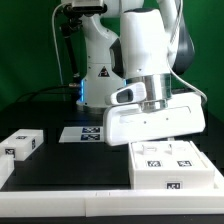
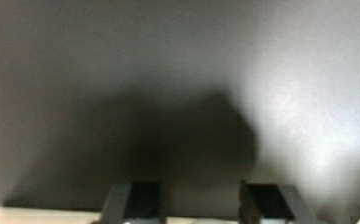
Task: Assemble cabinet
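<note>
My gripper [image 1: 155, 106] comes down from above and is partly open at a large white cabinet box [image 1: 155, 125] at the exterior view's right. The box is a white tagged cabinet part [image 1: 172, 166] lying near the table's front edge. A small white tagged block [image 1: 20, 143] lies at the exterior view's left. In the wrist view the gripper [image 2: 202, 205] shows two dark fingers [image 2: 138, 202] apart, with the blurred dark table top filling most of the picture and the white box only at the bottom edge.
The marker board [image 1: 86, 133] lies flat on the black table between the robot base [image 1: 98, 75] and the parts. The table's raised white border [image 1: 70, 205] runs along the front.
</note>
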